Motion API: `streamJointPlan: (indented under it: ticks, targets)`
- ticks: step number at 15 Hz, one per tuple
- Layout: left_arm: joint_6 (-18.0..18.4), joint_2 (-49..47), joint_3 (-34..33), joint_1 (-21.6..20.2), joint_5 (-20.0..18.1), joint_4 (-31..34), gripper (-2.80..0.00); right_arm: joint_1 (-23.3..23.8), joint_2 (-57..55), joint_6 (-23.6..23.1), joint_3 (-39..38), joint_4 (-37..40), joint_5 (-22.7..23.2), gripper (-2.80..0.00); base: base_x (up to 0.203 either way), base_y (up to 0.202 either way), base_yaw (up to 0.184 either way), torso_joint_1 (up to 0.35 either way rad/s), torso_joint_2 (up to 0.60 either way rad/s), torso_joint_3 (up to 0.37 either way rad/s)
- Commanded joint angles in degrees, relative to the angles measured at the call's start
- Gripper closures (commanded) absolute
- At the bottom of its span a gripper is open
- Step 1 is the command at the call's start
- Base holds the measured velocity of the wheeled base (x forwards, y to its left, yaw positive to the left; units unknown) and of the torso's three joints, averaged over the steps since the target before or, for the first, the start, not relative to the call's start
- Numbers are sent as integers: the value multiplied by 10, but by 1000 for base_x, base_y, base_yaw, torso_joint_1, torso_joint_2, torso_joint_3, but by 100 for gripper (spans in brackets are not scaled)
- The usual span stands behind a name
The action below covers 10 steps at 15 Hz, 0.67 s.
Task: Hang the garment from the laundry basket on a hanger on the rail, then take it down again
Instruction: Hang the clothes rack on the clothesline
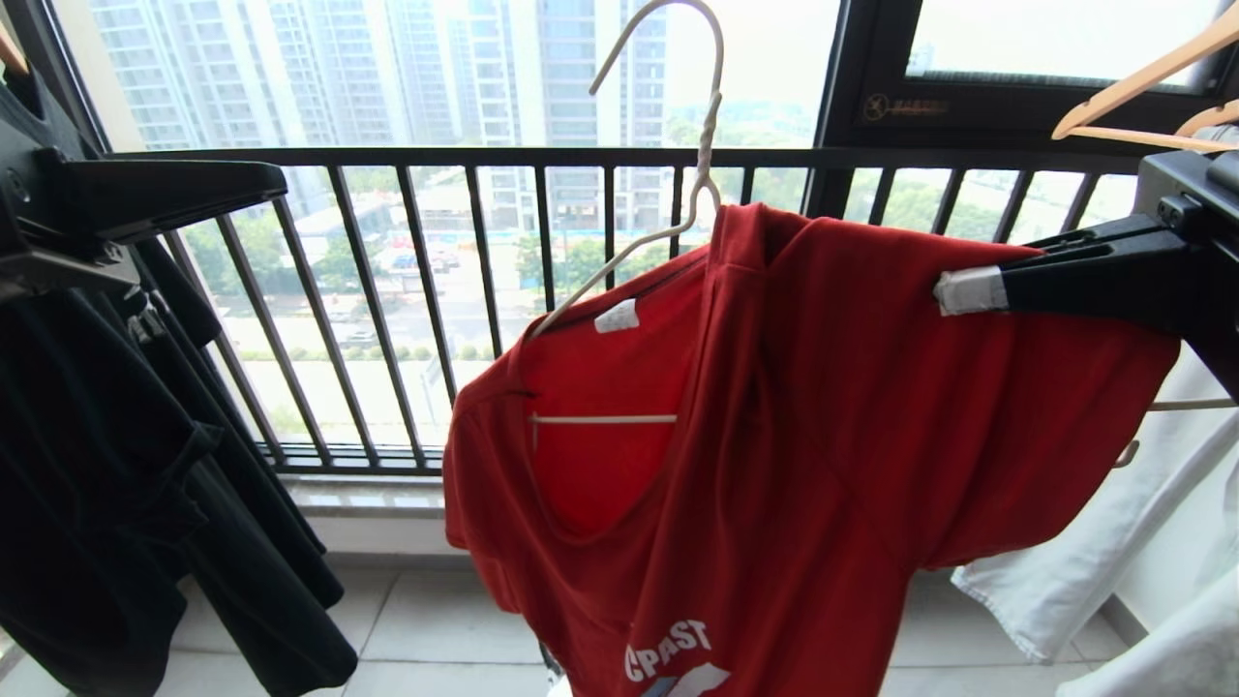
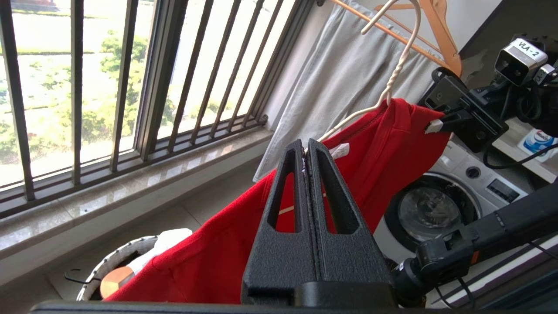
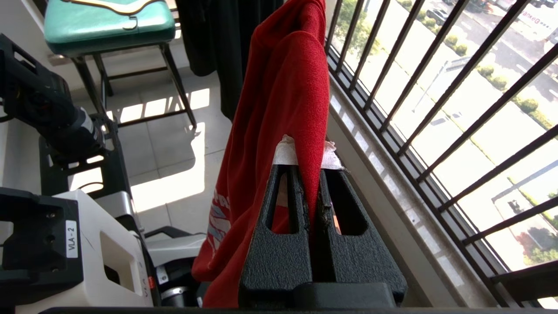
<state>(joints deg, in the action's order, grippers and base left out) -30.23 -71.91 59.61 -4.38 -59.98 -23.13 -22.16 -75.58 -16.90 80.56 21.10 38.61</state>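
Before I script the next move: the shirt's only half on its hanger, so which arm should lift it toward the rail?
Right, probably. The right tool already clamps the shirt by the shoulder; the left tool is shut well away from the hanger, holding nothing visible.

Head view faces the window close-up; both wrist views share the garment (image 1: 794, 436).

Balcony railing (image 1: 600, 290) close behind garment (image 1: 823, 436)
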Motion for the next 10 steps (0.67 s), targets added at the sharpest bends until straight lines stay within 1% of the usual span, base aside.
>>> streamJointPlan:
  ticks: [1,10]
  targets:
    - [-2,-1,0,0,-3,-2,0,2,-1,-2,-1,1,3,0,0,0,0,294,-524,-255]
    - [-2,0,0,0,-3,-2,0,3,0,-2,-2,1,2,0,0,0,0,299,-584,-283]
